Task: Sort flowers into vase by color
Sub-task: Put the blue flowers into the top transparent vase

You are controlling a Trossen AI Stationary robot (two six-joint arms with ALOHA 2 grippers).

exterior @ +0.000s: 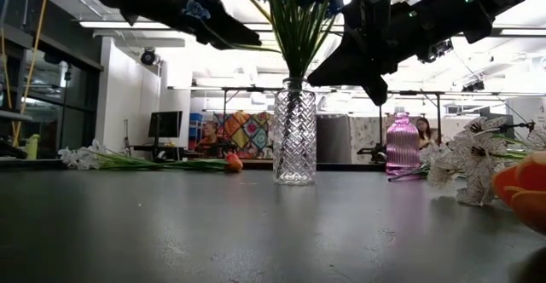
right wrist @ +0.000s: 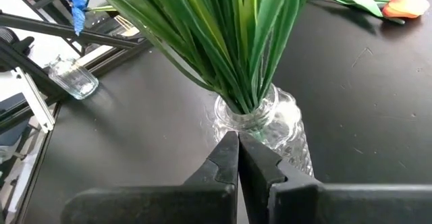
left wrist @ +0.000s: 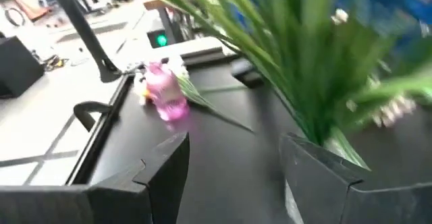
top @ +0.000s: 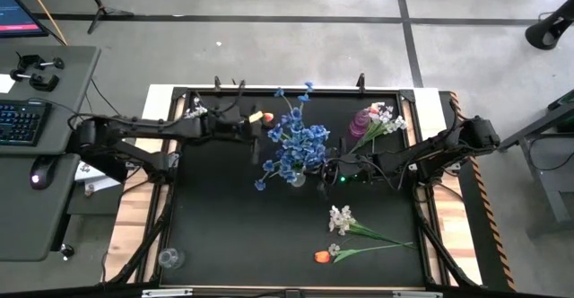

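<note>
The blue flower bunch (top: pixel 294 145) stands with its green stems (right wrist: pixel 229 55) in the clear cut-glass vase (exterior: pixel 294 134), mid-table. My left gripper (left wrist: pixel 233 177) is open, up beside the bunch on its left-far side, and the stems (left wrist: pixel 304 82) run close past one finger. My right gripper (right wrist: pixel 237 158) is shut and points at the vase's neck (right wrist: pixel 250 119) from the right; the low view shows a gap between them. The pink vase (top: pixel 363 120) is empty, beside a white spray (top: pixel 386 118). Another white spray (top: pixel 341 219) and an orange tulip (top: pixel 323 256) lie flat near the front. My left gripper is open with the blue bunch's green stems (left wrist: pixel 324 133) right beside one finger (left wrist: pixel 337 177), high above the vase's mouth. I cannot tell whether that finger touches them.
A second orange tulip (top: pixel 266 117) and a white spray (top: pixel 193 109) lie by the far edge, under the left arm. A small glass jar (top: pixel 170 258) stands at the near-left corner. The table has a raised rim (top: pixel 421 96). A desk with a keyboard (top: pixel 22 123) is off to the left.
</note>
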